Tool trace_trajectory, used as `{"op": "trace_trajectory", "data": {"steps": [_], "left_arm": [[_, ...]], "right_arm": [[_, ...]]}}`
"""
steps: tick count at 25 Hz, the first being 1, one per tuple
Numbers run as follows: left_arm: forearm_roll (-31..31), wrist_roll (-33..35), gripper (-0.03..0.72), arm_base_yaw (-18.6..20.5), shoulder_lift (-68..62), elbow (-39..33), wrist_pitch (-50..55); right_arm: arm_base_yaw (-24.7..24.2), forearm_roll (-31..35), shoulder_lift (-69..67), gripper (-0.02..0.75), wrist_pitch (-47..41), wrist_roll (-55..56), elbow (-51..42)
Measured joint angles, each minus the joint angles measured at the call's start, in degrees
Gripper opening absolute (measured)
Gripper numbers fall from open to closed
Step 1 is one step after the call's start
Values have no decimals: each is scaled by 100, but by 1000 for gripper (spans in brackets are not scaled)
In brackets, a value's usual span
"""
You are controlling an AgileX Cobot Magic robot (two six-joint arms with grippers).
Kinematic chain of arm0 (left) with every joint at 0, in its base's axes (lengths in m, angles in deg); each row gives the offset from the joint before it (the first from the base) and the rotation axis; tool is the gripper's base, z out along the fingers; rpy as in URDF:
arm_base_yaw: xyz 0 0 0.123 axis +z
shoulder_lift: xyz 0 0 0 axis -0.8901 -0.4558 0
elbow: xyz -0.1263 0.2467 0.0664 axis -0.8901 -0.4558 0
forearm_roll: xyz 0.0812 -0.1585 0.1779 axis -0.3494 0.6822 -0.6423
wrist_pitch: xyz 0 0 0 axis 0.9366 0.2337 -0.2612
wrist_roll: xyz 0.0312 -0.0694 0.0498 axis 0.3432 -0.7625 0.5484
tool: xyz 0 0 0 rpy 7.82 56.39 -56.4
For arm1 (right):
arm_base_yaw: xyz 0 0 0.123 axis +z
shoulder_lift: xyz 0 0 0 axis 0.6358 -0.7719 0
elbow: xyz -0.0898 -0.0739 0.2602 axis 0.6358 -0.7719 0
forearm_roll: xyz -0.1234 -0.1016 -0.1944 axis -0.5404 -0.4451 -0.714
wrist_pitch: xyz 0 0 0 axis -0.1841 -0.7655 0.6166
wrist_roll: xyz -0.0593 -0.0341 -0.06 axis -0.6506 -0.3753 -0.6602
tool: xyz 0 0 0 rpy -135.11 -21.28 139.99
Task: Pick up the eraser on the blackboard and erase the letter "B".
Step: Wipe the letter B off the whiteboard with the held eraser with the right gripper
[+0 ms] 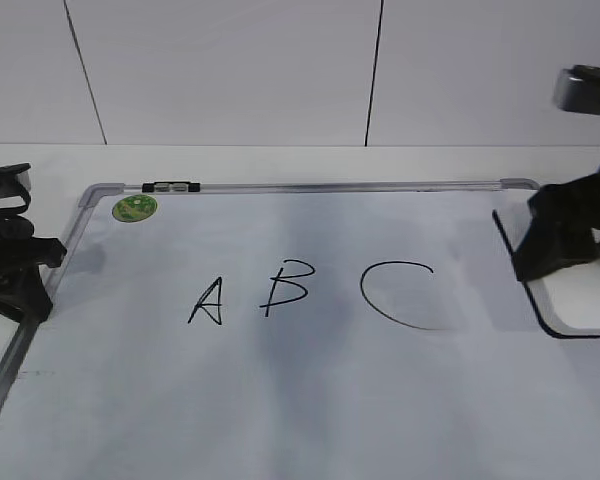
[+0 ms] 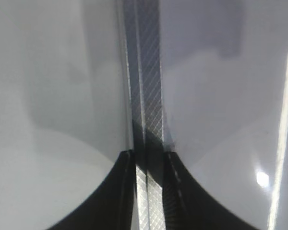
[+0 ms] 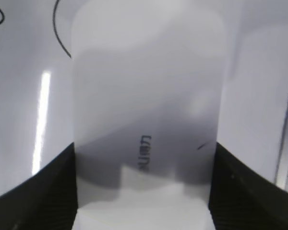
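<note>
The blackboard [image 1: 280,400] is a white board with a silver frame lying flat. On it are a black "A" [image 1: 208,301], the letter "B" [image 1: 285,287] and a larger "C" [image 1: 395,293]. The white eraser [image 1: 580,295] is at the board's right edge, right of the "C". My right gripper [image 1: 565,250] is shut on the eraser; in the right wrist view its fingers [image 3: 144,191] press both long sides of the eraser [image 3: 146,86]. My left gripper [image 1: 30,265] sits at the board's left frame, fingers close together [image 2: 149,163] astride the frame strip [image 2: 144,72].
A round green sticker [image 1: 134,208] is in the far left corner. A small black-and-grey clip [image 1: 171,187] sits on the far frame. A white panelled wall stands behind the table. Part of the "C" stroke [image 3: 60,33] shows beyond the eraser.
</note>
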Motion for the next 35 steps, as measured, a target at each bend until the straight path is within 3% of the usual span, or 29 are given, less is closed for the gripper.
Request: {"op": "trace_trajectory", "data": {"steps": [10,18,35], "left_arm": [[0,-9,100,0,0,4,9],[0,-9,100,0,0,4,9],[0,-18,97,0,0,13,39]], "right_arm": [[1152,14,-1465,560,-272,185,1876],[1666,-202,-2820,560,-740,189,3423],[1940,-422,-4049,560,-587,280,3868]]}}
